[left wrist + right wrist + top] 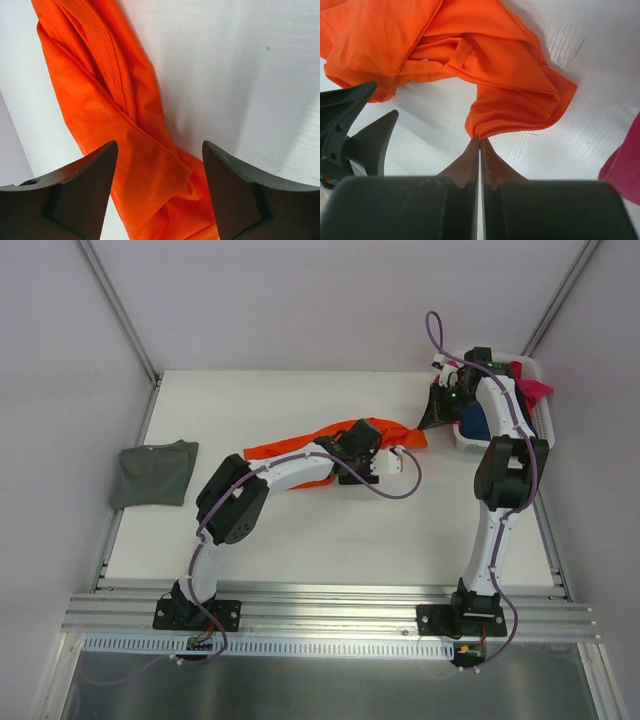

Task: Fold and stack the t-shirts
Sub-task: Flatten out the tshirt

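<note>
Left wrist: orange t-shirt [125,125] beneath the parted left tool [160,142]

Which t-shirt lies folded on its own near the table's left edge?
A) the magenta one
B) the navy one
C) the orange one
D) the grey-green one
D: the grey-green t-shirt sits folded flat at the left with nothing touching it, while the orange t-shirt lies bunched in the middle.
</note>
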`<state>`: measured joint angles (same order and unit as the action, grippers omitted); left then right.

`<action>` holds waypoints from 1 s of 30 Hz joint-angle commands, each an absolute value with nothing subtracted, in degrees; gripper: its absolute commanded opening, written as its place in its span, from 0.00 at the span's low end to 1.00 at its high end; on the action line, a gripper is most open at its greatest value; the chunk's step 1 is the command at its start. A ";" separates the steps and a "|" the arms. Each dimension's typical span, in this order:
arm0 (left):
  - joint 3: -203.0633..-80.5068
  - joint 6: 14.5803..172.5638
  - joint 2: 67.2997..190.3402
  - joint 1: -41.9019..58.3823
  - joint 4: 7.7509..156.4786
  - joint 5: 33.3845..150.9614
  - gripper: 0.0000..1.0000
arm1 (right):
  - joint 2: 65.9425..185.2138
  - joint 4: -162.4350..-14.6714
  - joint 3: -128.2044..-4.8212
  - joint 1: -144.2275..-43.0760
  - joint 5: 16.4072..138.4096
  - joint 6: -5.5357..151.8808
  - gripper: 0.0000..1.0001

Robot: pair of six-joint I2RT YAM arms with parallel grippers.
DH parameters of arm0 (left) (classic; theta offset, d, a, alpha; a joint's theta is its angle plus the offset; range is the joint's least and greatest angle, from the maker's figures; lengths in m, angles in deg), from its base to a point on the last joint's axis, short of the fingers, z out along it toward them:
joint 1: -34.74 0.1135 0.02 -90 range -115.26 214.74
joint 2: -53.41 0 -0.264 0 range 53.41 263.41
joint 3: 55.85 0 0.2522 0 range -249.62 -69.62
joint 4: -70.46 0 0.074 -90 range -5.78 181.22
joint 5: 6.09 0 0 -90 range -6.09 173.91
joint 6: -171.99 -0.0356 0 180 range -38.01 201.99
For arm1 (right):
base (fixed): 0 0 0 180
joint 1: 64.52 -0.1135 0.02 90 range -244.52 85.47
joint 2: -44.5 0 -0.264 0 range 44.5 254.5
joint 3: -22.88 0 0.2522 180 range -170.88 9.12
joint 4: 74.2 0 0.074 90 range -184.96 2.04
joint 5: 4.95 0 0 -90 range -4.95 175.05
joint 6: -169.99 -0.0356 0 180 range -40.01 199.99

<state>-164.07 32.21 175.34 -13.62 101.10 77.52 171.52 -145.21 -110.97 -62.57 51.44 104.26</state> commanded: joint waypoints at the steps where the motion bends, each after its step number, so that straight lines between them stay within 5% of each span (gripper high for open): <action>1: -166.74 35.75 174.53 -14.30 104.51 77.94 0.70 | 167.90 -145.35 -110.32 -62.77 51.21 104.60 0.00; 18: -165.50 40.59 176.20 -11.32 106.02 70.20 0.72 | 168.60 -143.86 -110.41 -63.12 50.59 103.45 0.01; 23: -166.47 40.68 176.72 -10.17 106.02 70.55 0.40 | 168.07 -143.33 -109.79 -63.21 50.86 103.19 0.01; 26: -167.70 41.21 176.72 -9.56 106.10 70.20 0.03 | 167.55 -143.24 -109.62 -63.29 51.12 103.19 0.01; 30: -169.54 43.40 174.54 -8.16 106.10 69.58 0.00 | 166.76 -143.50 -110.06 -63.30 51.56 103.28 0.01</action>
<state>-166.26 41.04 176.96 -9.09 105.78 70.96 171.32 -143.75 -109.53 -63.03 51.62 103.98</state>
